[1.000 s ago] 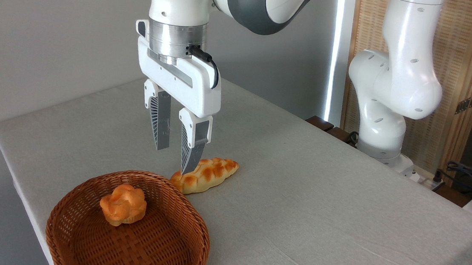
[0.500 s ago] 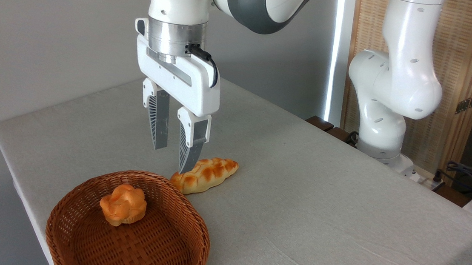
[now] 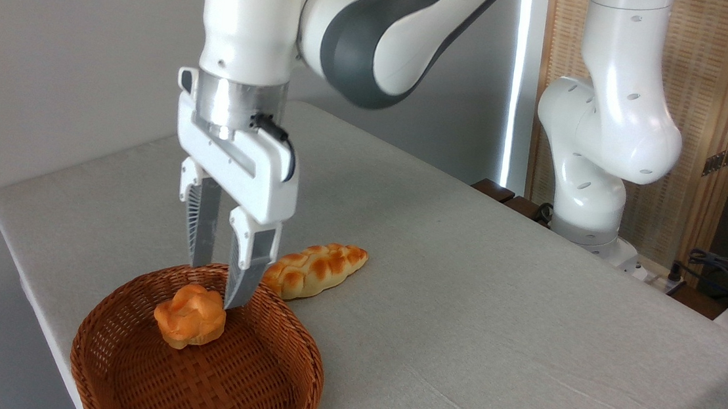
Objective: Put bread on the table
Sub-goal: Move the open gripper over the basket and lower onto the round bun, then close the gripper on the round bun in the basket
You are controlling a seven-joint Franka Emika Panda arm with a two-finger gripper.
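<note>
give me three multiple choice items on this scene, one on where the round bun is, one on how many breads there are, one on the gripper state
1. Where is the bread?
A. in the wicker basket
B. on the bare table
C. held in the gripper

2. How many bread pieces show?
A. one
B. two
C. four

3. What state is the gripper in?
A. shut on the braided loaf
B. open, empty, above the bun
C. out of view

Answers:
1 A: the bun lies on the basket's woven floor.
2 B: only the bun and the braided loaf beside the basket appear.
3 B: a gap shows between the fingers, with nothing in it.
</note>
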